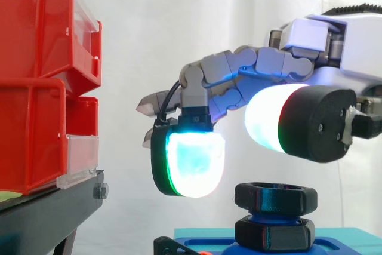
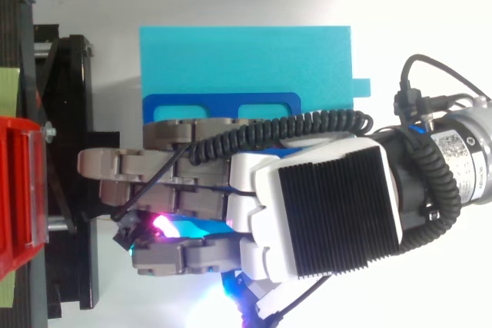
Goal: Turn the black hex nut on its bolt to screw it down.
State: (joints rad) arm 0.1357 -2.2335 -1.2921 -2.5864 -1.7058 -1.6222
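In the side view a black hex nut (image 1: 274, 198) sits high on a blue bolt (image 1: 267, 214), with a second black hex nut (image 1: 274, 233) below it on the cyan base (image 1: 346, 234). My hand (image 1: 334, 58) hovers just above the upper nut and touches nothing. One glowing pad (image 1: 190, 162) hangs to the left of the nut, and another glowing pad (image 1: 274, 117) is above and slightly right of it. The hand is open, with loosely bent fingers and a wide gap between the pads. From above, the hand (image 2: 330, 205) covers the nuts.
Red bins (image 1: 36, 82) stand stacked on a black stand (image 1: 48, 213) at the left, close to the fingertips. The cyan block (image 2: 246, 63) with a blue plate (image 2: 223, 104) lies under and beyond the hand. A white curtain hangs behind.
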